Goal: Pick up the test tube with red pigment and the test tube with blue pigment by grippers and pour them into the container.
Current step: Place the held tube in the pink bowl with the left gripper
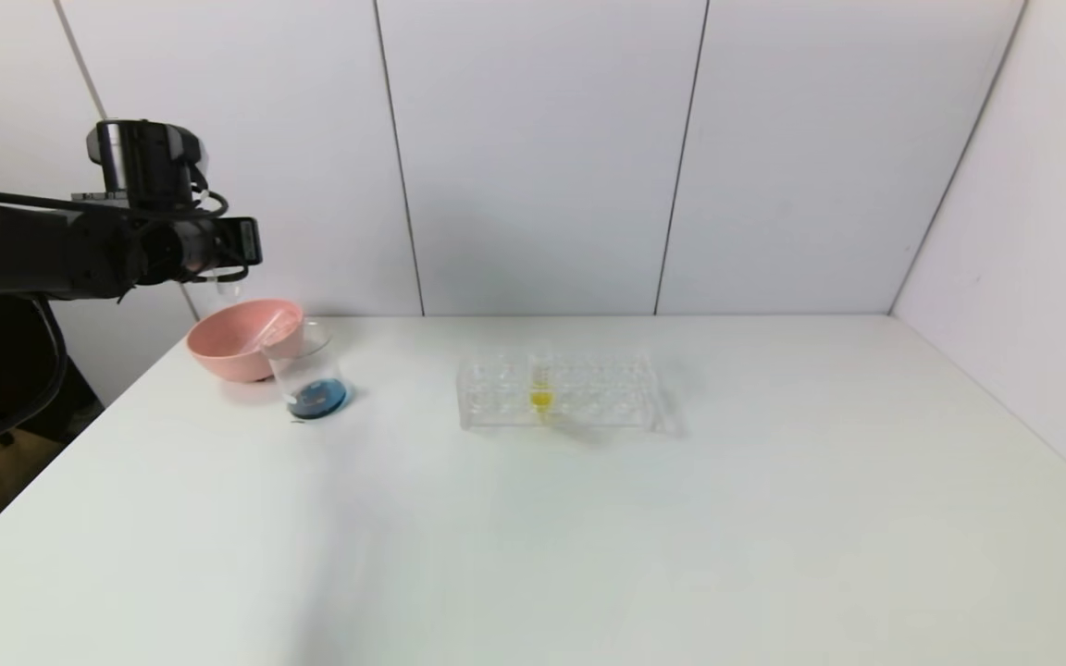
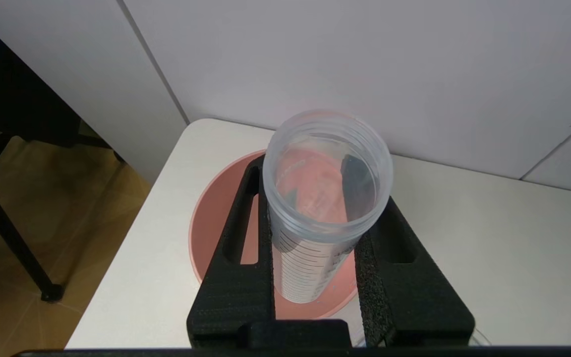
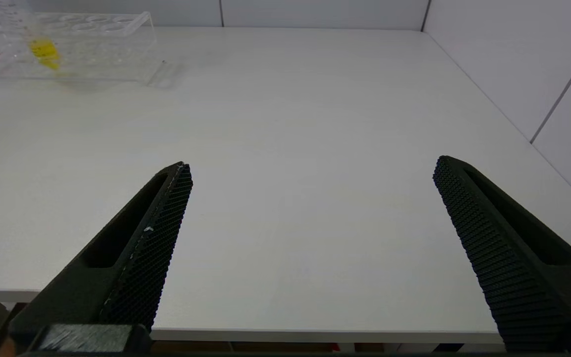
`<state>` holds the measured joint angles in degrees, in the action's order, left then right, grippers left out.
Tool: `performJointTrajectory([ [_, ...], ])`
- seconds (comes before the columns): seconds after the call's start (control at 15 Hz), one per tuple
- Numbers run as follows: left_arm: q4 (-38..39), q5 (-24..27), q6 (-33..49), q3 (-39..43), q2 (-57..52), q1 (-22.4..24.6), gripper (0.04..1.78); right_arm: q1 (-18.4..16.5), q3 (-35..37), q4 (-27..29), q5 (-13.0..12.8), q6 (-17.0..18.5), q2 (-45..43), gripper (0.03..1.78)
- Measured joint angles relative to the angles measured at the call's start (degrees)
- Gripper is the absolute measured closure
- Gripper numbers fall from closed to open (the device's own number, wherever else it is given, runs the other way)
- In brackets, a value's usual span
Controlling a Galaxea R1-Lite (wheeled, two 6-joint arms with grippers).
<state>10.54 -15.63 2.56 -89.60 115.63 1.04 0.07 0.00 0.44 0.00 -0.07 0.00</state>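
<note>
left wrist view: left pincer (image 2: pixel 315 248) clamps empty tube (image 2: pixel 322 208) above pink bowl (image 2: pixel 216 218).

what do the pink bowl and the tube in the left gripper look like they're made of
Pink bowl: probably matte plastic, opaque with an even, dull sheen. Tube clamped in the left gripper: clear, slightly frosted, with printed graduation lines and a ridged rim; likely plastic, though glass can't be ruled out.
</note>
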Motion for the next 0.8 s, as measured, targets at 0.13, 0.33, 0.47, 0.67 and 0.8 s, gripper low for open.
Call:
performJointTrajectory([
  [0.13, 0.11, 0.09, -0.26, 0.0, 1.46, 1.13, 1.35, 0.0, 0.0, 0.0, 0.0, 0.0, 0.0, 0.04],
  [0.33, 0.26, 0.2, -0.37, -0.43, 3.39, 2.34, 1.35, 0.0, 0.0, 0.0, 0.0, 0.0, 0.0, 0.04],
  [0.47, 1.0, 0.22, -0.52, -0.78, 4.77, 3.12, 1.35, 0.0, 0.0, 0.0, 0.0, 0.0, 0.0, 0.04],
  [0.67, 1.33, 0.2, -0.88, -1.41, 7.0, 4.36, 1.35, 0.0, 0.0, 0.0, 0.0, 0.0, 0.0, 0.04],
  [0.8, 1.38, 0.17, -1.68, -1.77, 8.29, 5.18, 1.35, 0.0, 0.0, 0.0, 0.0, 0.0, 0.0, 0.04],
])
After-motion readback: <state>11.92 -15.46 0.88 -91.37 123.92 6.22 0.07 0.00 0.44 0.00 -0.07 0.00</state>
